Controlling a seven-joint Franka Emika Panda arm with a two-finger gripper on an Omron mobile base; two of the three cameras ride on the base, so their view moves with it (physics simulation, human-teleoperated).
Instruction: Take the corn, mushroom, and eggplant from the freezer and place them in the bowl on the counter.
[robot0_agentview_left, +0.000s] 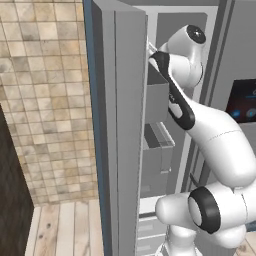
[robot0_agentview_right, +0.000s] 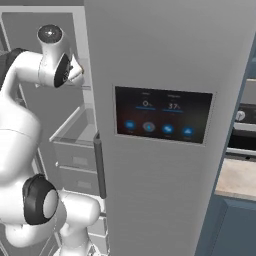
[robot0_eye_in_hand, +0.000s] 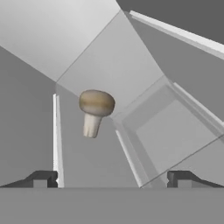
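The mushroom, with a tan-brown cap and a pale stem, lies on a grey shelf inside the freezer. It is ahead of my gripper and a little left of its centre line. The gripper is open, its dark fingertips stand wide apart, and nothing is between them. My arm reaches into the freezer's upper part past the open narrow door. The corn, the eggplant and the bowl are out of view. A strip of the beige counter shows at the far right.
A grey bin sits on the shelf to the right of the mushroom. More bins and drawers lie below. The closed fridge door with a dark touch panel and a vertical handle stands right of the arm.
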